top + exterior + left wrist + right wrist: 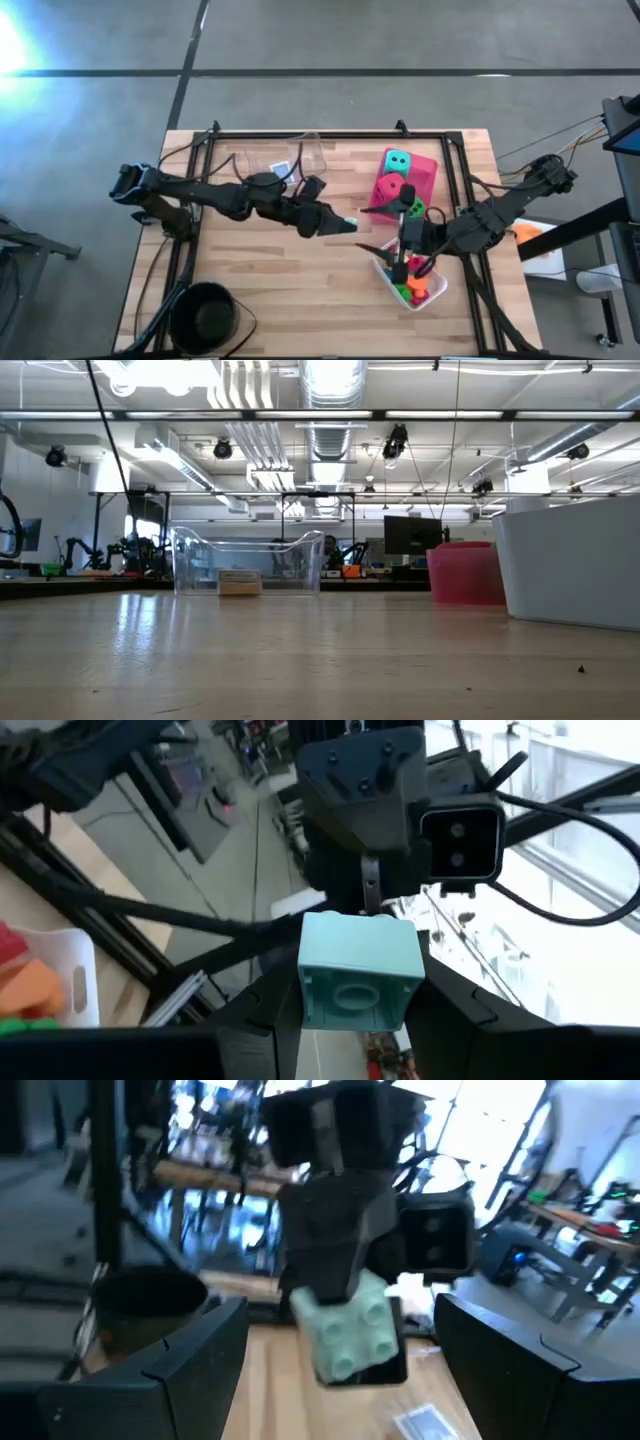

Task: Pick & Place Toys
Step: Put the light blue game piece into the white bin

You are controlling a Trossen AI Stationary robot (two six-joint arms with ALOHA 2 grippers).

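Observation:
A teal brick (355, 965) hangs above the middle of the table, with my left gripper (340, 224) shut on it. My right gripper (378, 232) faces it from the table's right, open. Its two fingers (190, 1365) stand wide to either side of the brick (350, 1330) and stay apart from it. Under the right gripper stands a white tray (432, 285) holding several coloured bricks (412, 285). A pink tray (428, 172) at the far right holds teal, red and green dice (398, 160). Neither gripper shows in the low view. My left gripper pinches the teal brick by two opposite side walls (308, 990) between its two fingers. The fingers come level from the table's left. The brick is lifted clear of the table, lying on its side: its hollow underside faces my left wrist and its studs (365, 1320) face the right gripper.
A clear tray (290, 155) with a small card in it stands at the far middle. A black bowl (205, 315) sits at the near left corner. Bare wood lies between the bowl and the white tray (570, 560). A black frame rail (330, 135) runs around the table.

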